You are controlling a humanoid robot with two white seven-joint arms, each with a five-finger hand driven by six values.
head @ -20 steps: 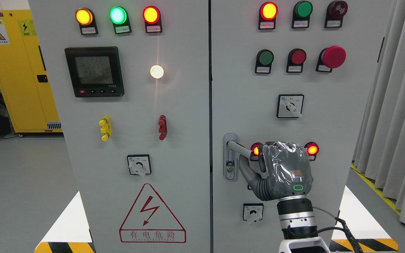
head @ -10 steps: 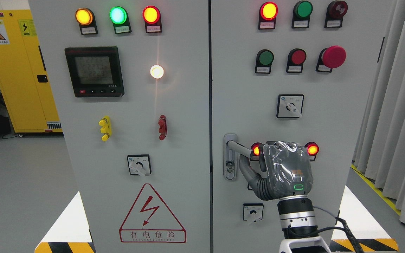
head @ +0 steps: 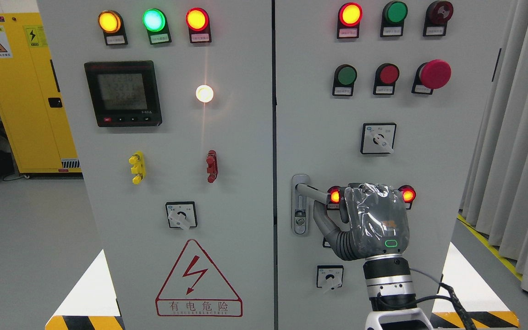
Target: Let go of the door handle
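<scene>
The grey door handle (head: pixel 312 191) sticks out to the right from its lock plate (head: pixel 300 215) on the right cabinet door (head: pixel 319 114). My right hand (head: pixel 337 208), wrapped in clear film, comes up from the bottom right and stops just right of the handle's free end. Its fingers are curled to the right of the lever's end, and the thumb (head: pixel 322 223) reaches up just beneath it. The back of the hand hides the fingertips. No left arm shows in the head view.
Two lit red lamps (head: pixel 407 195) flank the hand. A rotary switch (head: pixel 329 277) sits just below it, and another (head: pixel 377 138) above. A red mushroom button (head: pixel 434 74) is at the upper right. Grey curtains (head: pixel 520 137) hang to the right, and a yellow cabinet (head: pixel 21 91) stands far left.
My right hand has crept a few pixels to the right. The handle and door have not moved.
</scene>
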